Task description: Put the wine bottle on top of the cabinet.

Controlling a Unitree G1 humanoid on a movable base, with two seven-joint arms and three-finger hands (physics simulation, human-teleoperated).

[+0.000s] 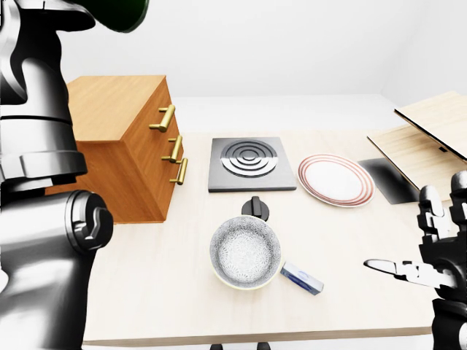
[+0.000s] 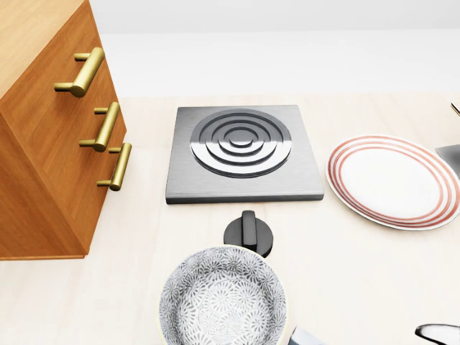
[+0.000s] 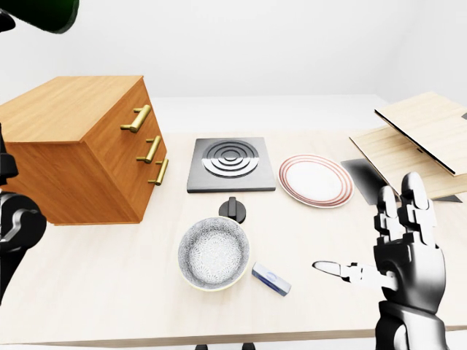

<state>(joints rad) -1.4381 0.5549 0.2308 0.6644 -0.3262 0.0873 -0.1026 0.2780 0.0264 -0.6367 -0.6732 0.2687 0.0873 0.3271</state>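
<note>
Right-eye view: the wine bottle [image 3: 45, 13] shows only as a dark green shape at the top left corner, raised well above the wooden cabinet [image 3: 69, 109]; the left hand holding it is out of view, so its grip cannot be told. The right hand [image 3: 400, 251] stands well right of the cabinet, at the table's near edge, fingers spread and empty. Right of the cabinet lie the hob plate [image 2: 243, 152], knob [image 2: 248, 231], patterned bowl [image 2: 222, 298] and red-ringed plate [image 2: 392, 180].
</note>
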